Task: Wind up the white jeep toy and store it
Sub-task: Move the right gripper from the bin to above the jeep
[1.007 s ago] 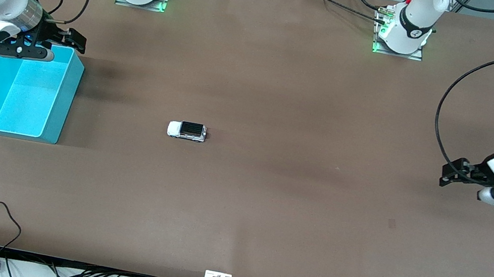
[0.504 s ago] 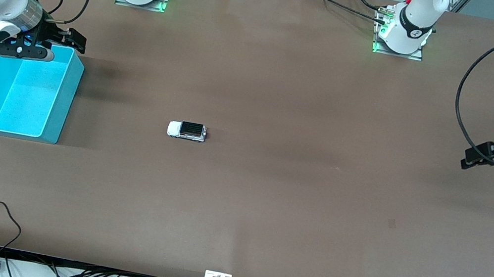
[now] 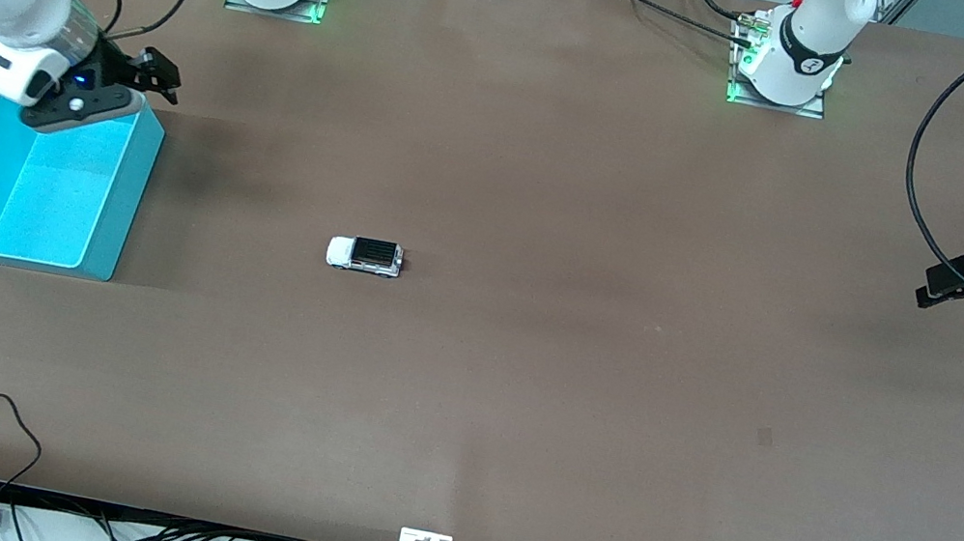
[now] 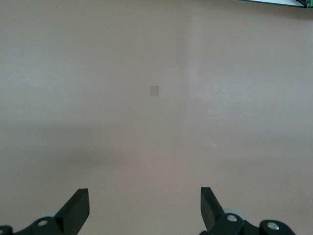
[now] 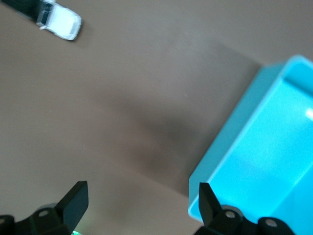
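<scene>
In the front view the jeep [image 3: 364, 255] sits on the brown surface [image 3: 525, 366] near frame centre, the cyan bin [image 3: 118, 190] at frame left. The right gripper [image 3: 150, 74] hovers over the bin's upper corner, fingers spread; the left gripper [image 3: 958, 279] hangs at the frame's right edge. The left wrist view shows spread fingers [image 4: 76, 211] over bare surface. In the right wrist view, the jeep [image 5: 59, 20] lies at upper left.

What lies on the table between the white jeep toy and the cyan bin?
Nothing: the front view shows only bare brown table between the white jeep toy and the cyan bin.
</scene>
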Motion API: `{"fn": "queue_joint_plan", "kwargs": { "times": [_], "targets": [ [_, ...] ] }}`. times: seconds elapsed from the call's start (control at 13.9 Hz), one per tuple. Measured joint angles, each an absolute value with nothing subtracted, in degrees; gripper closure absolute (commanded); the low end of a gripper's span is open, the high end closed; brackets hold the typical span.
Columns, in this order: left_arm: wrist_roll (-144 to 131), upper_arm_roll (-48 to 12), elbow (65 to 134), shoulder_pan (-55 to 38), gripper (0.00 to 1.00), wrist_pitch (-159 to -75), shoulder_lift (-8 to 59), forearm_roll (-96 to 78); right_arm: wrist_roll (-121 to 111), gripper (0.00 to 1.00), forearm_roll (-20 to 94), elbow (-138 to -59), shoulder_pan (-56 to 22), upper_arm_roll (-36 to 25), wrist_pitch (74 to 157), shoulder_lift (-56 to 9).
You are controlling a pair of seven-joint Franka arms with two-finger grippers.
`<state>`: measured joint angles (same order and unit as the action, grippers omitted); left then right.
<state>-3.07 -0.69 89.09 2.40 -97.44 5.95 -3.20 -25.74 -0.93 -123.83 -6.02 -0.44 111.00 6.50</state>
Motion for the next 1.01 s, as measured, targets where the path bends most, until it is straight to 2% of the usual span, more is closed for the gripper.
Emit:
{"fn": "queue_joint_plan", "kwargs": {
  "times": [0.65,1.01],
  "targets": [
    [-3.09,-0.73,87.17,2.24,0.0,-94.07,5.61,-3.1,-44.74,0.0,-1.49,-123.43,-19.71,-0.06,123.5,-2.07],
    [-3.07,-0.68,86.74,2.34,0.0,-91.87,5.57,-3.0,-53.13,0.0,-1.7,-116.29,-23.64,-0.07,124.49,-10.7]
  ]
}}
